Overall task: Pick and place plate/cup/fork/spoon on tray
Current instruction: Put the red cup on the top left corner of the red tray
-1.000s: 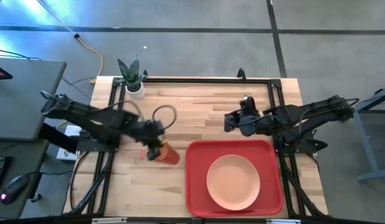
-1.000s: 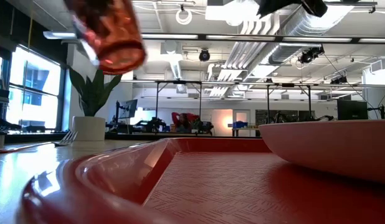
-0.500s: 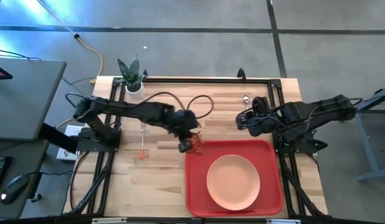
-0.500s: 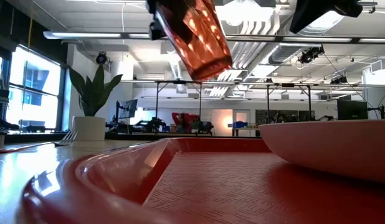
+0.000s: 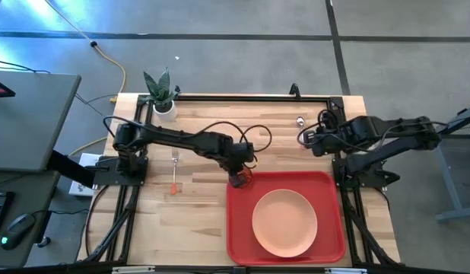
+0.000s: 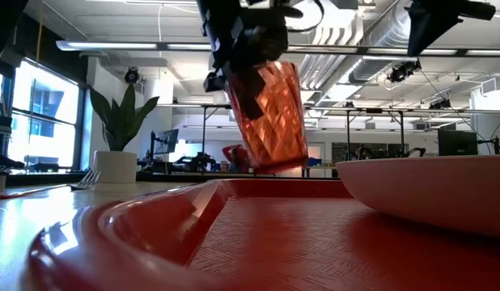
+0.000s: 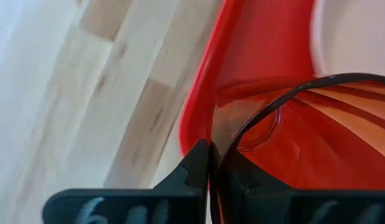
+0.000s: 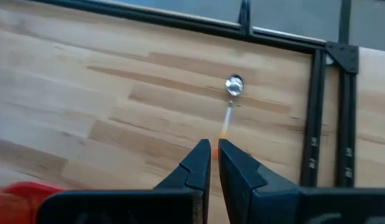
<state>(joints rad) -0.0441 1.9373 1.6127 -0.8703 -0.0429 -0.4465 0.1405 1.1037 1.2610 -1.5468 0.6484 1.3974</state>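
The translucent red-orange cup hangs in my left gripper over the far left corner of the red tray. In the low view the cup is nearly upright, its base just above the tray. The salmon-pink plate lies flat in the tray. My right gripper is shut and empty above the table, near the spoon. The spoon lies flat at the far right and also shows in the right wrist view. The fork lies flat on the table left of the tray. My left gripper holds the cup by its rim, one finger outside the wall and one inside. The fingers come from above, pointing down, and one runs down the cup's side. The cup hangs below them, slightly tilted, clear of the tray.
A white pot with a green plant stands at the table's far left corner. Black frame rails run along the far edge and the sides. Bare wood lies between the fork and the tray.
My left gripper has carried the cup toward the table's right edge, from left of the tray to over its far left corner, and has gone down. The cup has turned from strongly tilted to nearly upright. My right gripper has drawn back toward the table's right edge.
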